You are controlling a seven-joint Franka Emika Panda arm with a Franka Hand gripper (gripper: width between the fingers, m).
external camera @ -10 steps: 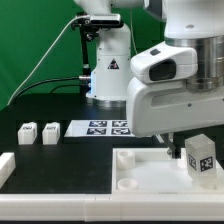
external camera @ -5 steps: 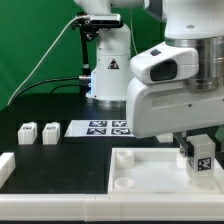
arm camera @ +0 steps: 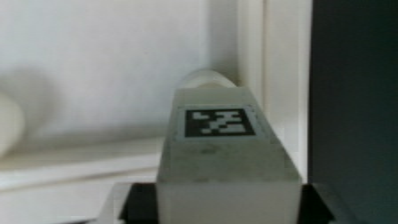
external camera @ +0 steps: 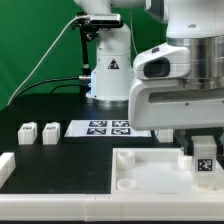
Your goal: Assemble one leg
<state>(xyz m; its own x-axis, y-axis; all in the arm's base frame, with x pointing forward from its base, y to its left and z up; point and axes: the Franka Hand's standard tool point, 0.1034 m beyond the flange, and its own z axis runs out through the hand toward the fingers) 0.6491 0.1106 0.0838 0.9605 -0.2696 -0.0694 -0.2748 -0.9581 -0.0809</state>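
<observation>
So the gripper point(external camera: 203, 151) had its 2 jaws clamped on the leg point(external camera: 204, 165), 1 per side, peg dead center between them in the wrist view point(arm camera: 221, 140). It was down at the tabletop point(external camera: 140, 172) corner on the exterior view's right; couldn't tell if it touched. 3 other legs point(external camera: 27, 132) sat well apart, near the marker board point(external camera: 104, 127).

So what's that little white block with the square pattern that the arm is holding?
The leg is a small, stubby white peg, plastic by its look, with black-and-white square tags on its visible faces. It stands upright, clamped between the fingers of the gripper, at a corner of the white tabletop on the exterior view's right. Whether its base touches the tabletop cannot be told.
</observation>
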